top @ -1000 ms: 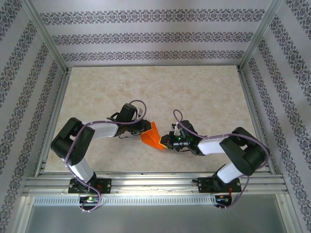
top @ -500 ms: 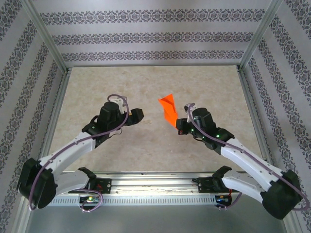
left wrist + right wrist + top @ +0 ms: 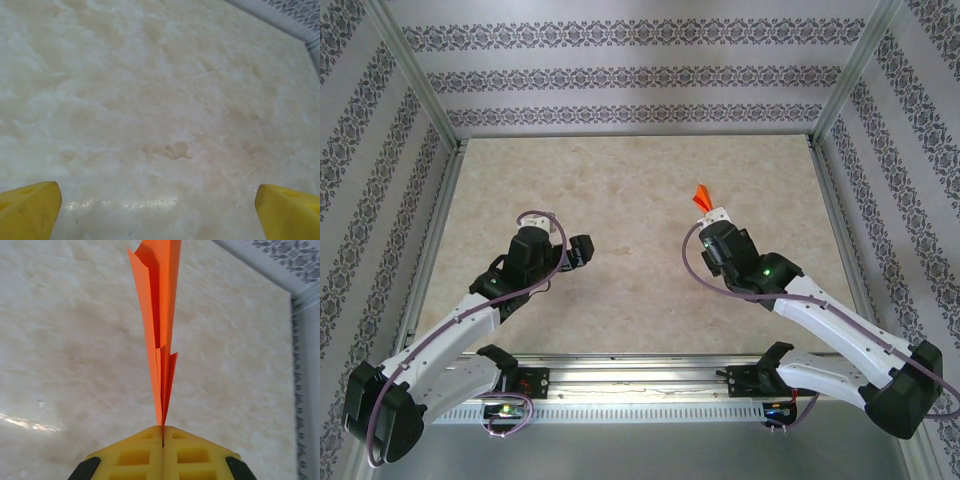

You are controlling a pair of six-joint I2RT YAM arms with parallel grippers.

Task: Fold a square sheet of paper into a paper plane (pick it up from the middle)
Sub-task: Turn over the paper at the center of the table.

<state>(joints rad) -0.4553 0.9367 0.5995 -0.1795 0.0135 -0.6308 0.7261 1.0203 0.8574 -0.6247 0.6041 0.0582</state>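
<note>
The square sheet of paper is folded into a narrow bright orange paper plane (image 3: 701, 195). My right gripper (image 3: 713, 216) is shut on its lower end and holds it off the table, right of centre. In the right wrist view the paper plane (image 3: 161, 325) stands edge-on, rising straight out of the closed yellow jaws of the right gripper (image 3: 163, 431). My left gripper (image 3: 582, 250) is left of centre, well apart from the plane. In the left wrist view the left gripper (image 3: 160, 212) is open wide, with only bare table between its yellow fingertips (image 3: 30, 210).
The beige marbled table (image 3: 620, 180) is boxed in by patterned walls and aluminium rails, with a front rail (image 3: 640, 372) by the arm bases. A small faint stain (image 3: 177, 149) marks the table ahead of the left gripper.
The left gripper let go of the paper, opened wide and drew back to the left. The right gripper, still shut, carried the plane up and toward the back right.
</note>
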